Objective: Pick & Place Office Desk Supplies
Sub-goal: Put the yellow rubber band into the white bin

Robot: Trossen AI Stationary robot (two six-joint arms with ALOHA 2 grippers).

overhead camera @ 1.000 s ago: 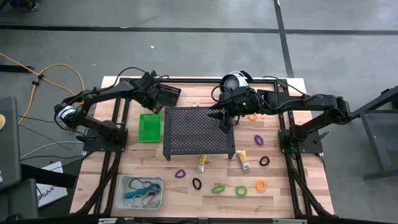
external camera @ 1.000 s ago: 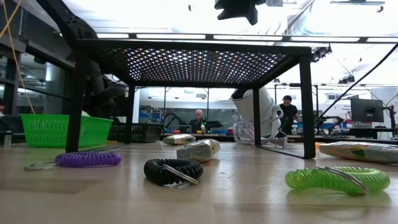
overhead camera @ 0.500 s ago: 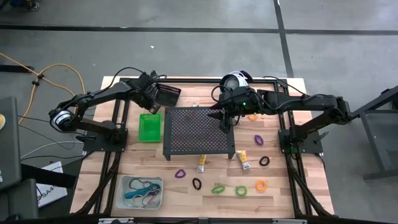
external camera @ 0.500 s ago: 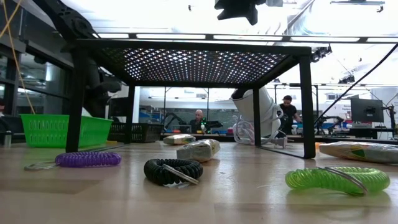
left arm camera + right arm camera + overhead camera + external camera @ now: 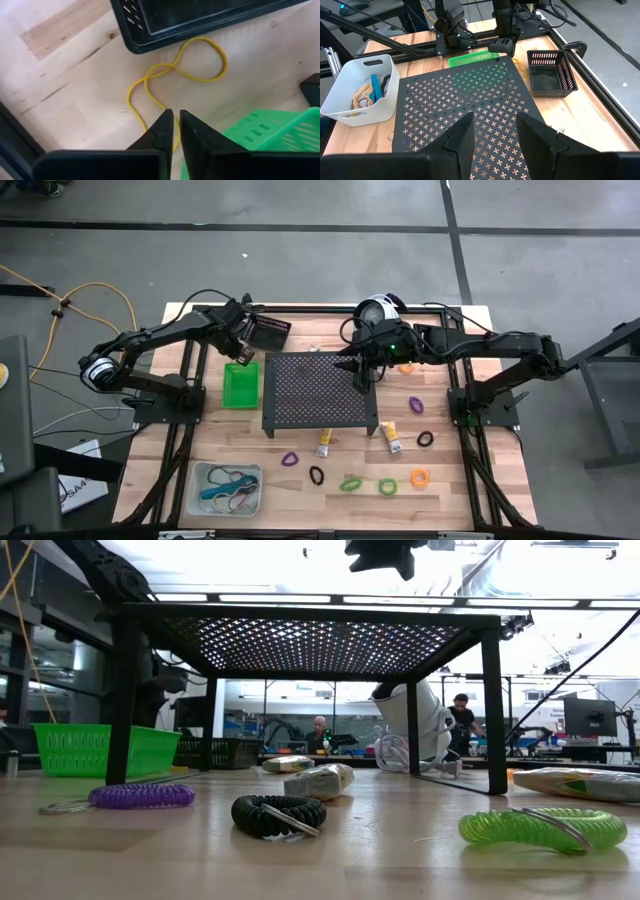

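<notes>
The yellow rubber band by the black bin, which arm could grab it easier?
Probably the left: its gripper hangs right over the yellow rubber band, between the black bin and green bin. The right gripper is over the perforated stand.

purple coil (image 5: 141, 796), black coil (image 5: 279, 813), green coil (image 5: 541, 827) apparently resting on table (image 5: 400, 860).

You'll see your left gripper (image 5: 173, 131) has shifted only slightly and is still beside the black bin (image 5: 266, 332), its fingers now parted by a thin gap above the yellow rubber band (image 5: 176, 70) on the tabletop (image 5: 75, 95).
</notes>
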